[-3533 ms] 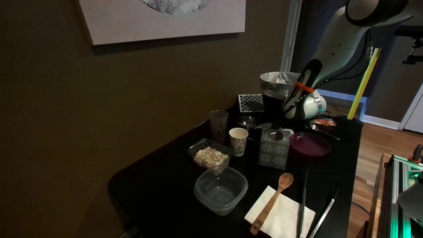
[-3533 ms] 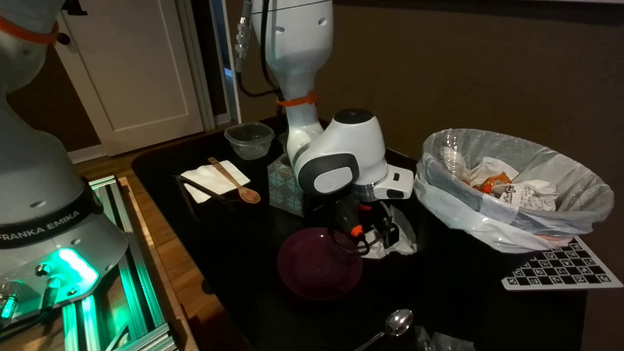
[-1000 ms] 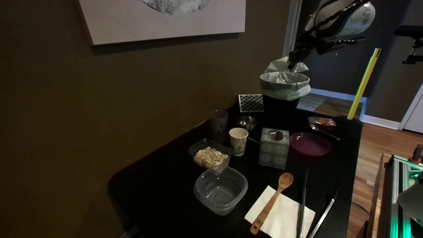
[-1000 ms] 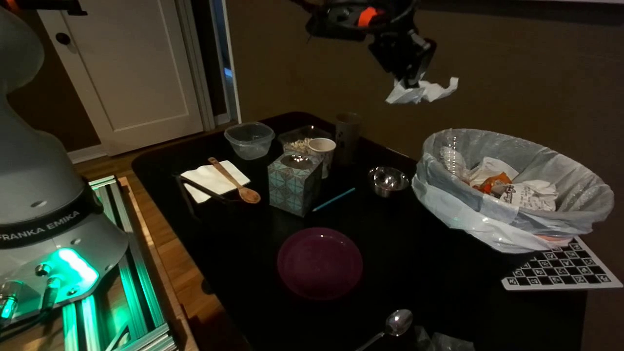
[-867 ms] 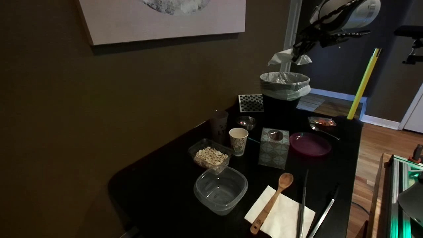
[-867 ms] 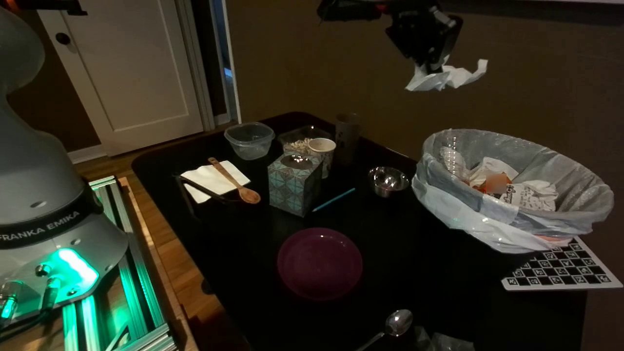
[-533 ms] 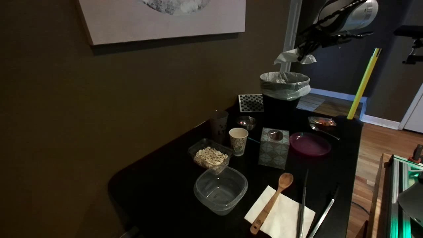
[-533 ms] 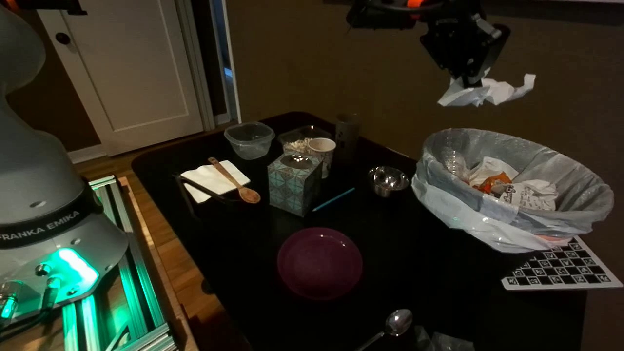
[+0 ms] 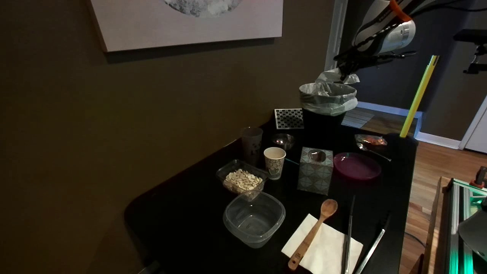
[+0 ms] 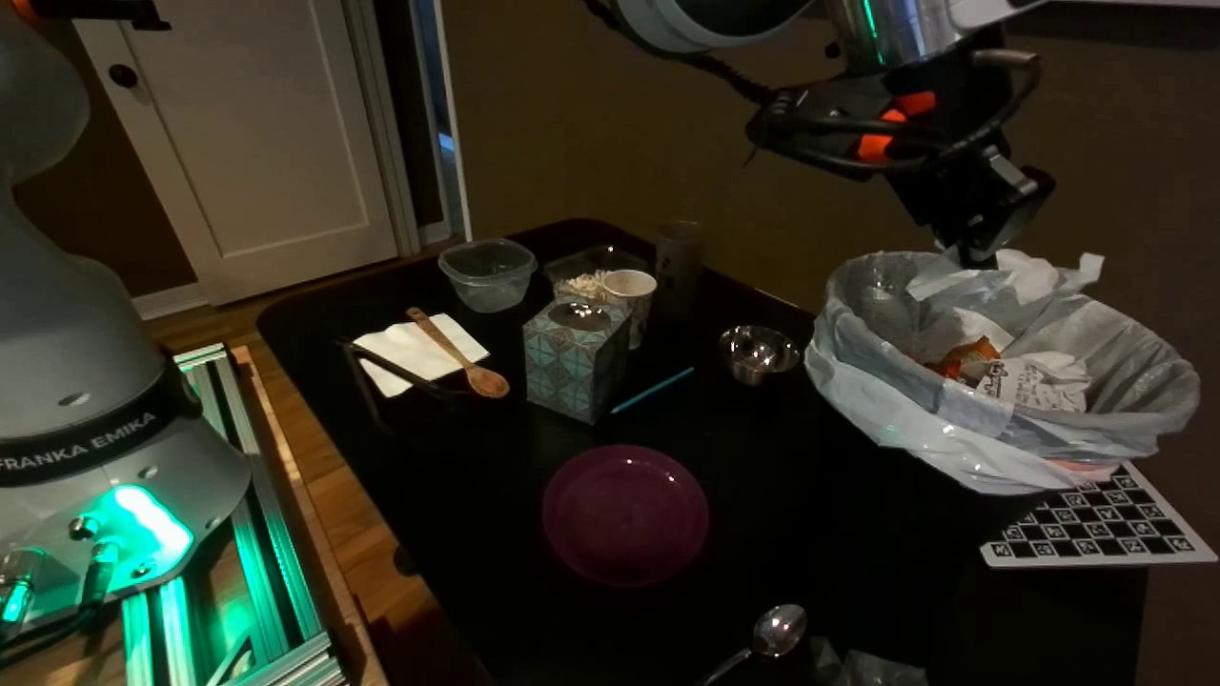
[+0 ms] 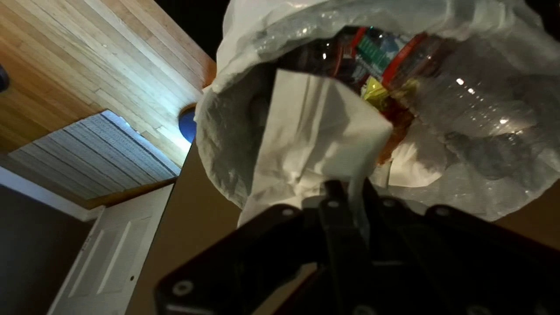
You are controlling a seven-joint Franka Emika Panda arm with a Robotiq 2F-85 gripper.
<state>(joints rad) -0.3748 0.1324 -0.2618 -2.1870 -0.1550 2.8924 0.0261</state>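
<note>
My gripper [image 11: 350,188] is shut on a crumpled white tissue [image 11: 306,131], whose loose part spreads out beyond the fingertips. One fold of it runs up between the two fingers. In an exterior view the tissue [image 10: 1029,276] hangs at the level of the trash bin's upper rim, just below the dark gripper [image 10: 977,252]. The bin's pale plastic liner [image 10: 886,410] surrounds the opening beneath. Inside, the wrist view shows a clear plastic bottle [image 11: 477,105], red-and-green labelled packaging [image 11: 378,50] and white paper [image 11: 415,162]. In an exterior view the tissue [image 9: 330,76] overlaps the far rim of the bin.
On the black table stand a patterned tissue box [image 10: 572,367], a purple plate [image 10: 624,514], a metal bowl [image 10: 758,354], a paper cup [image 9: 274,161] and a clear container [image 9: 254,219]. A checkered board [image 10: 1096,524] lies by the bin. A wooden spoon [image 9: 314,232] rests on a napkin.
Earlier the gripper was low by the tissue box and plate, at the tissue. It then rose with the tissue, moved across to the bin, and in the last half second came down towards its opening.
</note>
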